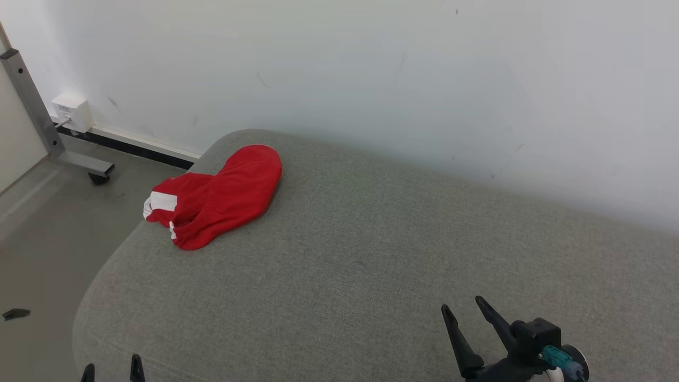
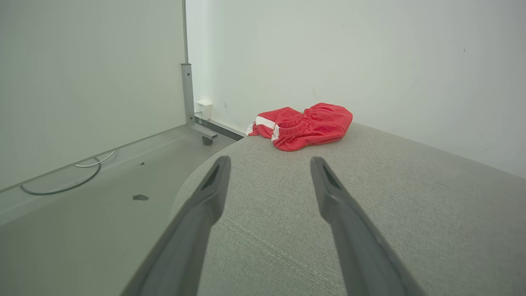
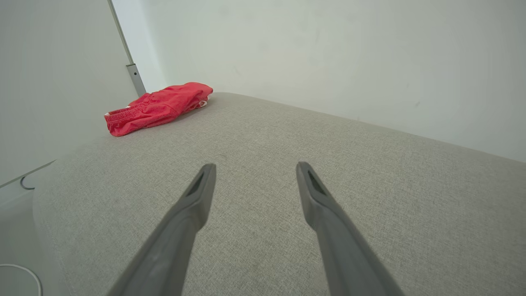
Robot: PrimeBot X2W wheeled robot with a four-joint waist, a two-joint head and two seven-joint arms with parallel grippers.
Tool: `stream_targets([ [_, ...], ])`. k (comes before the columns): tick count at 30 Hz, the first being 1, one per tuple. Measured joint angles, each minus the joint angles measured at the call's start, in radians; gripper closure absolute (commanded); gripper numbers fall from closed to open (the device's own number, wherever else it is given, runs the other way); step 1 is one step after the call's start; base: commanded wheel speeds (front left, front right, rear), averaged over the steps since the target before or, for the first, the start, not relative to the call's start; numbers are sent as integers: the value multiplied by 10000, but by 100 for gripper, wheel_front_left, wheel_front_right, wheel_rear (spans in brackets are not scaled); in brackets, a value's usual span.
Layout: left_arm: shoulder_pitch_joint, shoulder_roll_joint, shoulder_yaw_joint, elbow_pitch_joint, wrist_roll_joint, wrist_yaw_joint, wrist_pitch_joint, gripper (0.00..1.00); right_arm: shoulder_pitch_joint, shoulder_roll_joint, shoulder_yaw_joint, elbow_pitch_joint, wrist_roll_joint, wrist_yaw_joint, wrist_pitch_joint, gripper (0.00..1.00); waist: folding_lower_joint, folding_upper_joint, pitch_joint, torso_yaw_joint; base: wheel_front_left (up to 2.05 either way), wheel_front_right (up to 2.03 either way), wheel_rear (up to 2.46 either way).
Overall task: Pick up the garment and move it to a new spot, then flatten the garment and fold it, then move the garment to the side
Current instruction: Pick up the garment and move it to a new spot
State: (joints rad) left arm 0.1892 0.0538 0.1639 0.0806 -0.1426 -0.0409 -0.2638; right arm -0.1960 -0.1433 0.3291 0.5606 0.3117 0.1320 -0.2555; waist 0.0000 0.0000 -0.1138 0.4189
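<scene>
Premises read as a bare test room or lab, not a home: marked plain white wall [image 1: 424, 79]; smooth grey floor [image 1: 42, 249]; grey metal partition post [image 1: 32, 101] on a black castor [image 1: 99, 178]; white plastic wall box [image 1: 71, 112]; loose grey cable [image 2: 82, 183] on the floor.

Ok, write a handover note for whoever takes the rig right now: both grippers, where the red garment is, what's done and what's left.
Left gripper: jaws open, empty, at the near left edge of the grey cushion.
Right gripper: jaws open, empty, over the cushion's near right part.
Red garment: bunched up at the cushion's far left corner, close to the edge, apart from both grippers.
Done: nothing that shows; the garment is not yet picked up.
Left: pick it up, move it to a new spot, flatten it, fold it, move it to the side.
</scene>
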Motion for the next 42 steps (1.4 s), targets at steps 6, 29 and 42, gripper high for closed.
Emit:
stream_targets([
  [6,1,-8,107,25,-98,6,0,0,6,-40,25,-165,-21,0,-4,0,0,1,-1,-177,0,0,0],
  [29,-5253,963,336,3522,-1507,-207,1453,0,-1341,-1051,1384,-2692,-173,0,1099,0,1,3,2046,-1261,0,0,0],
  [42,-9056,2742,1363,5559,-2922,-303,3820,0,-2248,-1496,1774,-5438,-359,-2,1659,0,4,3,4881,-2610,0,0,0],
])
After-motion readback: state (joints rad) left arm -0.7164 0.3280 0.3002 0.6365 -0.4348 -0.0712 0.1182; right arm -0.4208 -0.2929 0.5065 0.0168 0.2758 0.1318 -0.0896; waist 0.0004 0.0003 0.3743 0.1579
